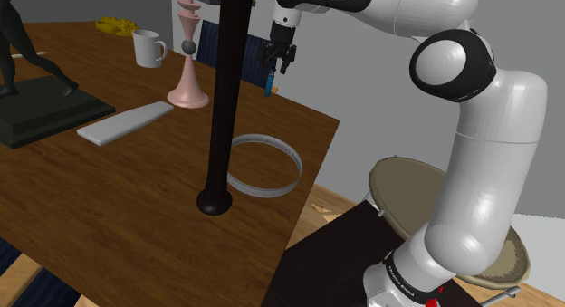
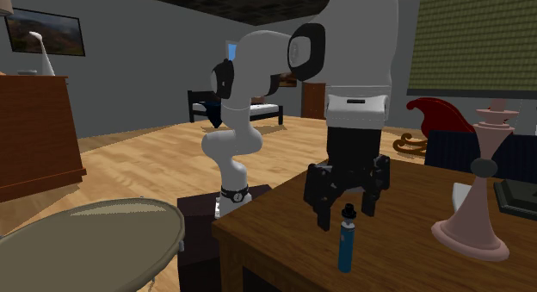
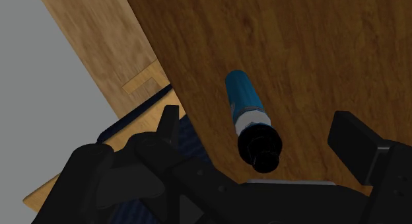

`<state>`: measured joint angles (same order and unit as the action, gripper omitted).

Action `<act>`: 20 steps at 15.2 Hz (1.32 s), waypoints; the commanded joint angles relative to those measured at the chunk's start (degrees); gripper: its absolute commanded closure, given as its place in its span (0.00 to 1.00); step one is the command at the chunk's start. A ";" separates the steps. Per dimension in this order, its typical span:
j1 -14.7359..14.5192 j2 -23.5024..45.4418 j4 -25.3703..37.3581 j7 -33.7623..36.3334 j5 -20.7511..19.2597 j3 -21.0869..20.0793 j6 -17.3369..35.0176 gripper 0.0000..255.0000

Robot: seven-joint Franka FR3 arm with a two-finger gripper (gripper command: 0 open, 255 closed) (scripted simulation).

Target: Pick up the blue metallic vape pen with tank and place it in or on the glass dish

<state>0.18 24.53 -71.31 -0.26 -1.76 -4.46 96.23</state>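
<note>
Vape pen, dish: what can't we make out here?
1. Shoulder view: the top of the vape pen is lost against the black gripper; only its blue lower part shows.
2. Shoulder view: one side of the glass dish rim is hidden behind the black pole.
3. Dish floor: see-through, cannot tell.

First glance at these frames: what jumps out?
The blue vape pen stands upright near the edge of the wooden table. The open hand straddles its black tip without touching it. In the shoulder view a tall black pole rises from the table in the foreground, with the clear ring-shaped dish just to its right.
</note>
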 commanded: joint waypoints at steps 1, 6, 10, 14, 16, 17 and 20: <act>0.00 -0.02 -0.06 0.00 0.00 0.00 0.04 0.00; 0.00 -0.01 -0.04 0.00 0.00 0.00 0.03 1.00; 0.00 -0.02 -0.06 0.00 0.00 0.00 0.04 1.00; -0.02 0.13 0.94 0.00 -0.01 0.00 -0.81 1.00; -0.08 0.52 3.10 -0.01 -0.03 -0.01 -2.57 1.00; -0.11 0.75 4.24 -0.01 -0.05 -0.01 -3.48 1.00; -0.23 1.62 7.94 -0.01 -0.11 -0.01 -6.31 1.00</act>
<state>0.04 25.65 -65.04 -0.31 -1.83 -4.46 91.11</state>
